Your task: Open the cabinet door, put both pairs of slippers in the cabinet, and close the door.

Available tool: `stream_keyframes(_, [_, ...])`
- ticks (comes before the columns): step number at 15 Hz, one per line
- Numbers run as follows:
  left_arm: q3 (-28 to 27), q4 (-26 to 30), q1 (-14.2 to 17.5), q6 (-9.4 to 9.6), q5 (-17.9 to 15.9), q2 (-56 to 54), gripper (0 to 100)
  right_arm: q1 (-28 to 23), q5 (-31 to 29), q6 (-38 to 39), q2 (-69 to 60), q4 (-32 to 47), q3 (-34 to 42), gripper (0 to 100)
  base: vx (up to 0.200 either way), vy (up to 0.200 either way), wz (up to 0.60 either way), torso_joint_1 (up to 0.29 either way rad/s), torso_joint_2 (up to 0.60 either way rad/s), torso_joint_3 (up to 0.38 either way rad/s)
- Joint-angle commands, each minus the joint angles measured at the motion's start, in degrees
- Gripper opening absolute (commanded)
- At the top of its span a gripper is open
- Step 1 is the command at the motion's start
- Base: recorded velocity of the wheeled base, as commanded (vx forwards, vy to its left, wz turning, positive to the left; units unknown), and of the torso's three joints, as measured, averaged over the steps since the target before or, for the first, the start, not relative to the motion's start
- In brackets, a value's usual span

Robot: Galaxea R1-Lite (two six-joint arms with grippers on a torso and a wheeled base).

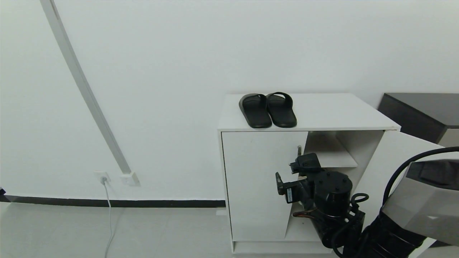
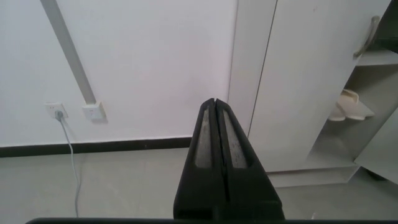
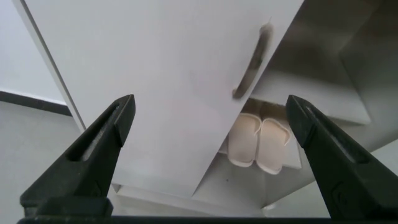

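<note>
The cabinet [image 1: 340,111] is a low white unit. It stands on a pale glossy floor [image 1: 161,229] with its back to a plain white wall [image 1: 215,53]. A black skirting strip [image 1: 107,203] runs along the foot of the wall. A pale conduit [image 1: 82,86] slants down the wall to a small box beside a socket [image 1: 102,176], and a light cable [image 1: 108,215] hangs from the socket to the floor. A dark unit [image 1: 423,111] stands just beside the cabinet on the robot's right.

The cabinet's left door [image 1: 258,186] is closed. It has a slim upright handle [image 1: 299,150] at its inner edge. The right door [image 1: 391,168] is swung wide open and shows a shelf [image 1: 333,157] inside.

A pair of black slippers [image 1: 268,110] lies side by side on the cabinet top, towards its left end. A pair of white slippers [image 3: 259,142] sits together on a shallow lower shelf under the shelf, partly behind the edge of the closed door.

The right gripper [image 1: 290,173] hangs in front of the cabinet at the inner edge of the closed door, below the handle. Its claw is spread wide and holds nothing. The left gripper [image 2: 214,143] is off to the cabinet's left, well apart from it, with its two fingers pressed flat together and nothing between them.
</note>
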Motion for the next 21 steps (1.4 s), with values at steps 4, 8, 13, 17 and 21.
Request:
stream_keyframes(4, [0.01, 0.00, 0.00, -0.01, 0.00, 0.04, 0, 0.00, -0.03, 0.02, 0.30, -0.01, 0.27, 100, 0.000, 0.000, 0.00, 0.229, -0.55, -0.325])
stream_keyframes(8, [0.01, 0.00, 0.00, -0.01, 0.00, 0.04, 0, 0.00, -0.03, 0.11, 0.30, -0.01, 0.27, 100, 0.000, 0.000, 0.00, 0.257, -0.59, -0.333])
stream_keyframes(13, [0.10, 0.00, 0.00, 0.52, 0.00, 0.04, 0, 0.09, 0.14, -0.15, 0.57, 0.07, 0.36, 100, 0.000, 0.000, 0.00, 0.220, -0.47, -0.261])
stream_keyframes(17, [0.10, 0.00, 0.00, 0.43, 0.00, 0.04, 0, -0.18, 4.98, -1.12, 1.53, 2.62, -4.65, 100, 0.000, 0.000, 0.00, 0.033, -0.08, -0.037])
stream_keyframes(21, [0.10, 0.00, 0.00, 0.26, 0.00, 0.04, 0, -1.67, 4.98, 2.13, -2.07, 24.42, -20.73, 100, 0.000, 0.000, 0.00, 0.000, 0.00, 0.000])
